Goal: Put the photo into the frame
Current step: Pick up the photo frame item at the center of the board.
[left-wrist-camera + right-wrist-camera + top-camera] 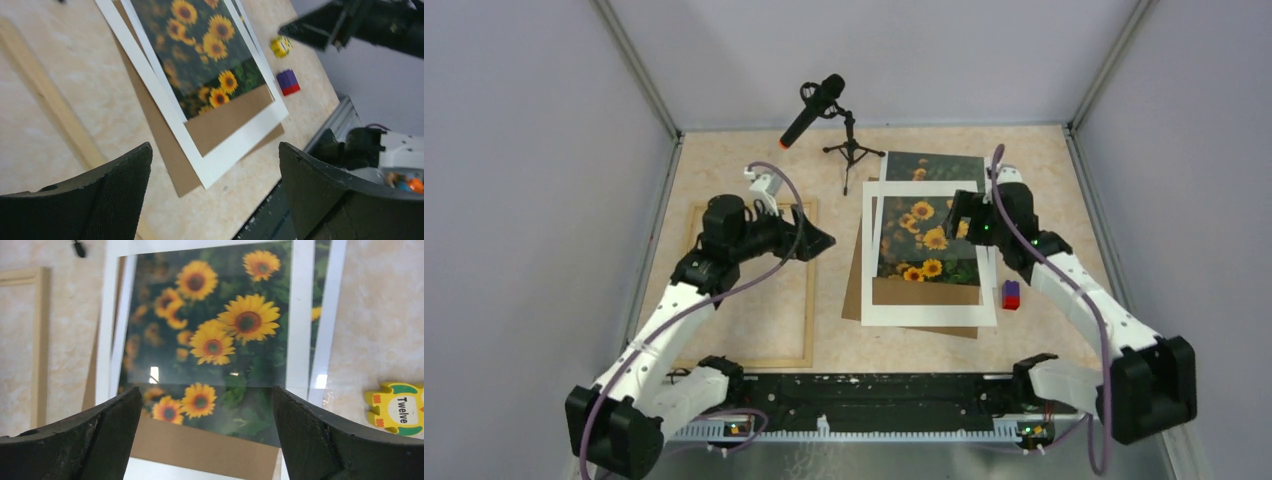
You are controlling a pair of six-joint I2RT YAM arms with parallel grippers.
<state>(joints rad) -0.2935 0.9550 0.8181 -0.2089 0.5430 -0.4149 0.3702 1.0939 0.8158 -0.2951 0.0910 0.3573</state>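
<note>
1. Beige marbled table (pixel 834 340) with grey walls on three sides. Both arm bases sit at the near edge.
2. The frame (pixel 810 310) is light wood and lies flat on the left half of the table, with tabletop showing through it.
3. A stack lies right of centre, apart from the frame: brown backing board (pixel 856 290) at the bottom, the photo (pixel 929 240) on it, white mat (pixel 929 313) on top.
4. The photo is sunflowers-up and skewed against the mat. It is shifted to the far side, so its far edge pokes out past the mat. The near strip of the mat window shows bare brown board.
5. Left gripper (pixel 215 150) is above the frame's far right corner, fingers spread wide, nothing between them.
6. Right gripper (pixel 205 395) is over the right side of the stack, fingers equally wide, holding nothing.
7. Microphone (pixel 814 108) stands on a small tripod at the far centre.
8. Purple-on-red block (pixel 1011 294) sits just beside the mat's right edge. A yellow toy (pixel 395 409) marked "Twelve" lies on the table right of the photo.
</note>
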